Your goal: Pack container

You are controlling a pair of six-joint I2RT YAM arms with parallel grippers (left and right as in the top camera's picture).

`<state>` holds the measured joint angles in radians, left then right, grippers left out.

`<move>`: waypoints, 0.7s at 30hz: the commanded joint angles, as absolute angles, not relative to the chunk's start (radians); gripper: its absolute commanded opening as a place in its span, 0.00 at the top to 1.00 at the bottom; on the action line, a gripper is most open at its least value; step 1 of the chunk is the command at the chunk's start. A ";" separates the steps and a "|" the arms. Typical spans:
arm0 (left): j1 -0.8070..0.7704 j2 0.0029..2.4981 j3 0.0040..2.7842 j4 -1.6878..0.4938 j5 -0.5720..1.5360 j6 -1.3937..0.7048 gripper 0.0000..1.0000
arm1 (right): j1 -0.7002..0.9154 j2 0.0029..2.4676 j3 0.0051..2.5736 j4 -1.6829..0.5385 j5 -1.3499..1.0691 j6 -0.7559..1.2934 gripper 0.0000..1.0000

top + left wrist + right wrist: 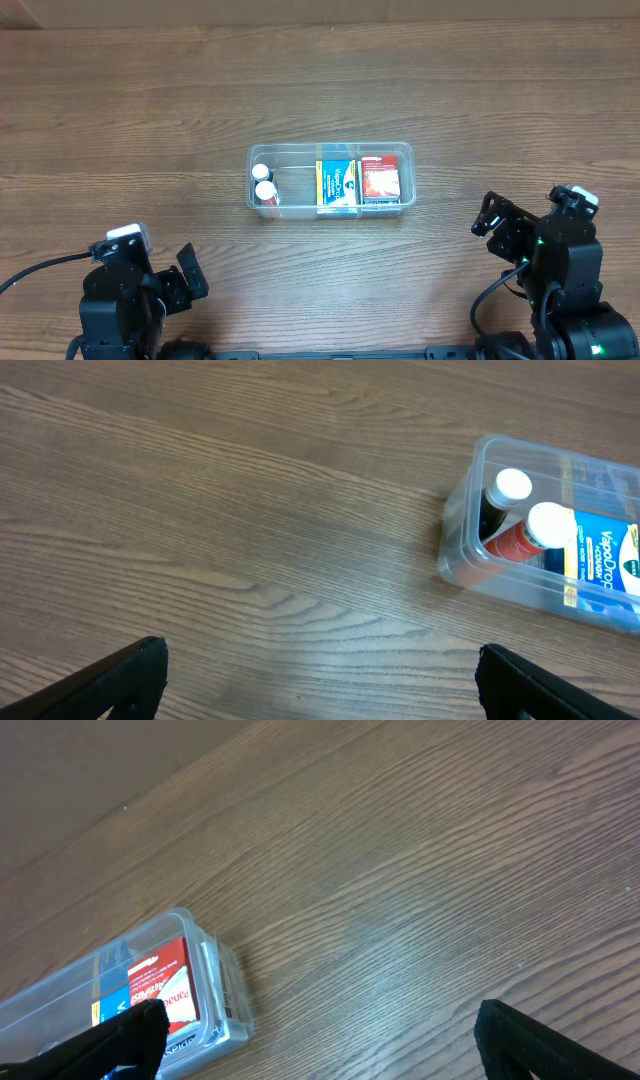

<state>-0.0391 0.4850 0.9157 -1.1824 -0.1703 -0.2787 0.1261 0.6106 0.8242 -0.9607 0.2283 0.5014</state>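
The container [300, 147] sat mid-table, long side running left-right, well apart from both arms. Inside: two white-capped bottles [263, 181] standing at its left end, a blue box [338, 180] in the middle, a red box [380, 178] at the right end, w/ a bare gap btwn bottles and blue box. Boxes lay flat and side by side, prob. so they fit under the rim; bottles stood upright.

The left gripper [320, 670] and right gripper [320, 1025] were raised well above the table by the near edge of the table [120, 120], one each side. Both had fingers spread wide w/ nothing btwn them but bare wood. That parked, hands-off stance suggests packing was done or nearly so, or the arms were waiting for the next item; no loose item showed in any view.

Views differ. Overhead gave the whole layout and all four items at once, but little depth. Left wrist cam showed the container's left end from the side: clear wall, rounded corner, an orange-red bottle body below one cap, a dark body below the other. Right wrist cam caught only the right end, red box face-up against the end wall; bottles out of frame there.
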 commanded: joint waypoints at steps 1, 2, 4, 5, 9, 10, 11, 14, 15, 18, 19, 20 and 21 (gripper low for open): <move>-0.040 0.483 0.910 -1.182 -0.191 -0.292 0.00 | 0.125 0.608 0.820 -0.955 0.243 0.509 0.00; -0.040 0.483 0.910 -1.182 -0.191 -0.292 0.00 | 0.125 0.608 0.820 -0.955 0.243 0.509 0.00; -0.040 0.483 0.910 -1.182 -0.191 -0.292 0.00 | 0.125 0.608 0.820 -0.955 0.243 0.509 0.00; -0.040 0.483 0.910 -1.182 -0.191 -0.292 0.00 | 0.125 0.608 0.820 -0.955 0.243 0.509 0.00; -0.040 0.483 0.910 -1.182 -0.191 -0.292 0.00 | 0.117 0.568 0.802 -0.952 0.239 0.493 0.00; -0.040 0.483 0.910 -1.182 -0.191 -0.292 0.00 | 0.117 0.537 0.780 -0.923 0.221 0.450 0.00; -0.040 0.483 0.910 -1.182 -0.191 -0.292 0.00 | 0.117 0.486 0.741 -0.875 0.188 0.392 0.00; -0.040 0.483 0.910 -1.182 -0.191 -0.292 0.00 | 0.117 0.278 0.545 -0.717 0.089 0.288 0.00; -0.040 0.483 0.910 -1.182 -0.191 -0.292 0.00 | 0.117 0.215 0.483 -0.669 0.072 0.279 0.00; -0.040 0.483 0.910 -1.182 -0.191 -0.292 0.00 | 0.117 0.040 0.322 -0.525 0.057 0.279 0.00; -0.040 0.483 0.910 -1.182 -0.191 -0.292 0.00 | 0.117 -0.003 0.278 -0.476 0.058 0.277 0.00; -0.040 0.483 0.910 -1.182 -0.191 -0.292 0.00 | 0.117 0.009 0.239 -0.396 0.037 0.231 0.00; -0.040 0.483 0.910 -1.182 -0.191 -0.292 0.00 | 0.117 0.003 0.204 -0.324 0.014 0.183 0.00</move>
